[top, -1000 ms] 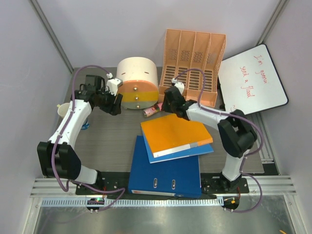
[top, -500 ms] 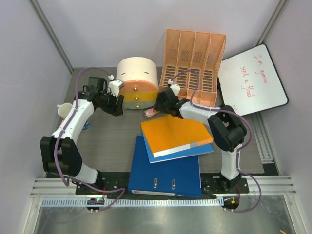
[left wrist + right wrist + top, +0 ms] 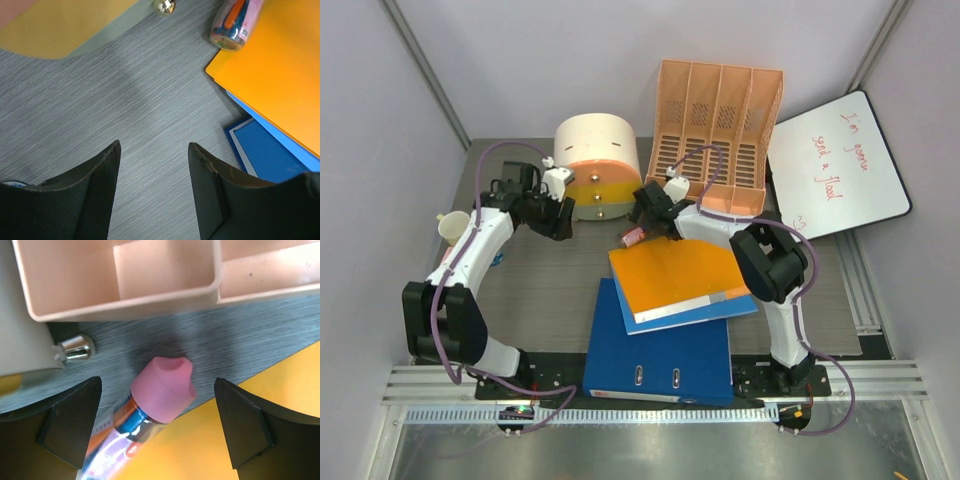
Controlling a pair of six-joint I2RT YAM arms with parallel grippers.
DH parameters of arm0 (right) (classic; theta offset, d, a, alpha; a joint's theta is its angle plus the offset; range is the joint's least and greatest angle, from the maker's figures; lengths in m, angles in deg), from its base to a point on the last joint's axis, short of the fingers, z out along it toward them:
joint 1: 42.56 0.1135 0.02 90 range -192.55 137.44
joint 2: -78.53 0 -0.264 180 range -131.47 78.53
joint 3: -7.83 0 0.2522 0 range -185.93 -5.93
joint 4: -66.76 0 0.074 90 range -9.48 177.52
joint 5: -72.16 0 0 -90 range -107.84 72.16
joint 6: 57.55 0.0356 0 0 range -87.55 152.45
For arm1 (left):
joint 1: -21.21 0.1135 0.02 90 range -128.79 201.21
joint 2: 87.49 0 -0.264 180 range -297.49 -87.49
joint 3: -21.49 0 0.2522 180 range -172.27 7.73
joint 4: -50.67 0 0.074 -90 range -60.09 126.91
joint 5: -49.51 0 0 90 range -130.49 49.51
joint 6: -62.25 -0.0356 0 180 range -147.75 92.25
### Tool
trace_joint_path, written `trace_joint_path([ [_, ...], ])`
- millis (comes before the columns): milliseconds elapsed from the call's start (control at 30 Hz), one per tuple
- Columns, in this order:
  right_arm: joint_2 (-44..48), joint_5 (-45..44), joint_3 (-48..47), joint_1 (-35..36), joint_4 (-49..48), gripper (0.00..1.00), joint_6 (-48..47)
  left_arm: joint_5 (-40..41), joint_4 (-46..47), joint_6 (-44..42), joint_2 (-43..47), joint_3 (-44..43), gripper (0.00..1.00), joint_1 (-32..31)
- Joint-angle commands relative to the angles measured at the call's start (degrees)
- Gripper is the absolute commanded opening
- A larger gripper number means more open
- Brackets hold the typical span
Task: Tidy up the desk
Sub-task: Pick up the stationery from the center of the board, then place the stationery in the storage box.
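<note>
Grey wood-grain table [image 3: 535, 290] was seen filling the white-walled cell, its near edge taken up by the arm bases. It was crowded with a round drawer unit [image 3: 600, 170], a peach file rack [image 3: 720, 120], a whiteboard [image 3: 835, 165] and an orange folder [image 3: 680, 275] laid on a blue binder [image 3: 660, 350]. A pink-capped tube [image 3: 162, 387] lay between the drawer unit and the folder's corner. The right end effector [image 3: 157, 422] was held spread wide to either side of the tube, not touching it. The left end effector [image 3: 152, 192] was held partly spread and empty above bare table. The step in hand was judged to be collecting the tube. A lowering and a closing on its body would be called for next.
</note>
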Motion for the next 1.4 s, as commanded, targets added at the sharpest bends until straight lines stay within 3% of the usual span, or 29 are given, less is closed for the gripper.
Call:
trace_joint_path([
  [0,-1.97,-6.29,-5.03,2.89,5.63,1.00,2.66,0.51,2.02,-1.62,2.71,0.72,0.57,-0.31],
  [200,-3.21,-2.34,-4.87,3.16,6.35,0.99,3.45,1.04,2.02,-1.63,3.58,0.64,0.57,-0.22],
  [233,-3.12,-1.99,-4.52,3.16,6.26,0.95,3.36,1.13,2.02,-1.71,3.67,0.64,0.57,-0.22],
  [300,-2.60,-1.72,-3.20,3.16,5.48,0.78,3.28,1.22,2.02,-1.80,4.20,0.55,0.57,-0.22],
  [367,-1.72,-2.60,-2.58,3.16,5.21,0.52,3.36,1.48,1.93,-1.71,4.37,0.55,0.57,-0.22],
  [467,-1.10,-3.30,-2.58,3.25,4.94,0.33,2.13,1.74,1.84,-1.89,4.73,0.55,0.57,-0.22],
  [500,-0.92,-4.00,-2.40,3.25,5.20,0.31,1.87,1.92,1.84,-2.06,4.81,0.55,0.57,-0.14],
  [600,0.22,-6.28,-2.23,3.51,5.82,0.16,-0.32,1.92,1.67,-1.98,4.99,0.55,0.57,-0.14],
  [633,0.74,-7.16,-2.14,3.69,5.82,0.05,-2.42,1.92,1.49,-1.98,5.08,0.55,0.57,-0.14],
  [667,2.23,-8.39,-2.05,4.04,5.91,0.01,-3.74,2.01,1.41,-1.98,4.99,0.46,0.57,-0.14],
  [833,10.40,-21.20,0.05,9.22,1.79,0.01,-14.63,1.83,1.23,-1.80,4.73,0.11,0.57,-0.14],
  [933,18.30,-33.65,3.82,13.26,-6.80,0.01,-28.41,1.57,0.88,-1.54,4.64,-0.33,0.57,-0.14],
  [967,20.24,-36.06,5.58,14.14,-14.14,0.01,-37.76,1.65,0.79,-1.45,4.73,-0.42,0.57,-0.14],
  [1000,24.35,-38.35,8.81,14.76,-18.83,0.01,-41.16,1.92,0.62,-1.54,4.73,-0.50,0.57,-0.14],
  [1067,27.89,-39.25,14.00,14.24,-27.26,0.01,-45.23,2.18,0.61,-1.71,4.82,-0.68,0.57,-0.14],
  [1133,31.85,-39.78,16.48,11.01,-29.41,0.01,-44.64,2.44,0.53,-1.63,4.82,-1.12,0.57,-0.14],
  [1233,34.92,-32.50,17.19,4.69,-22.49,0.01,-39.09,2.71,0.26,-1.45,4.64,-1.82,0.57,-0.14],
  [1333,35.81,-38.44,19.56,3.69,-26.15,0.01,-47.30,2.71,-0.09,-1.01,4.11,-2.70,0.57,-0.05],
  [1367,35.90,-40.03,22.09,3.17,-32.52,0.01,-50.57,2.54,-0.18,-0.92,3.68,-3.05,0.57,-0.05],
])
